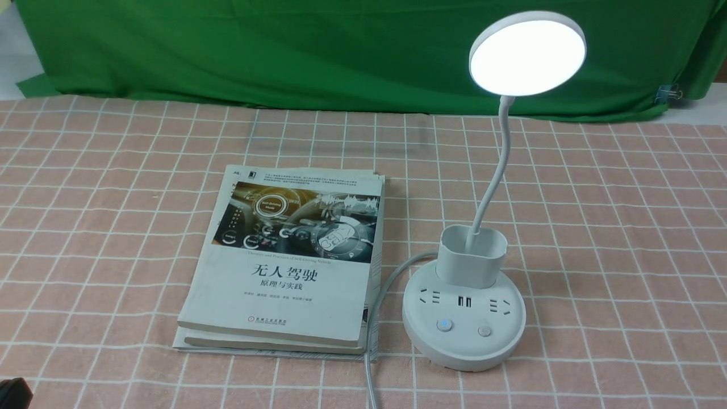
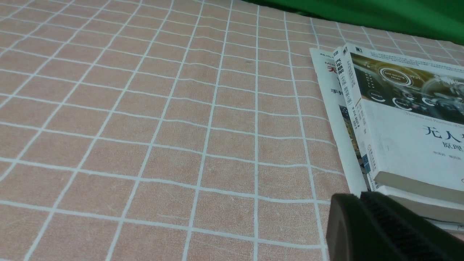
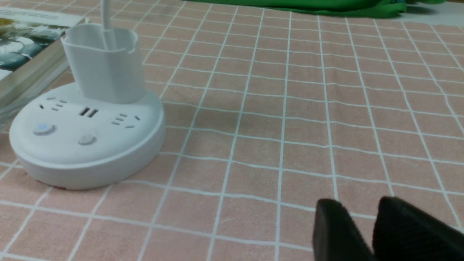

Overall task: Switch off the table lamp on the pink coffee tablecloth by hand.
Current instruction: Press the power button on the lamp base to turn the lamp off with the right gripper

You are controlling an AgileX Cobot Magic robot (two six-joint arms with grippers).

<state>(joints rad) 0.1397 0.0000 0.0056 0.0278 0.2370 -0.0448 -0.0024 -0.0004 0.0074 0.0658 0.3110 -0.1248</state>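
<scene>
The white table lamp stands on the pink coffee tablecloth, right of centre. Its round disc head glows. The thin neck rises from the cup holder on the round base. The left button shows a blue light and the right button is plain. The grey cord runs toward the front edge. In the right wrist view the base lies ahead of my right gripper, well apart; the jaws show a narrow gap and hold nothing. My left gripper is shut and empty beside the books.
Three stacked books lie left of the lamp, touching the cord; they also show in the left wrist view. A green cloth backdrop hangs behind the table. A dark bit of my left arm sits at the front left corner.
</scene>
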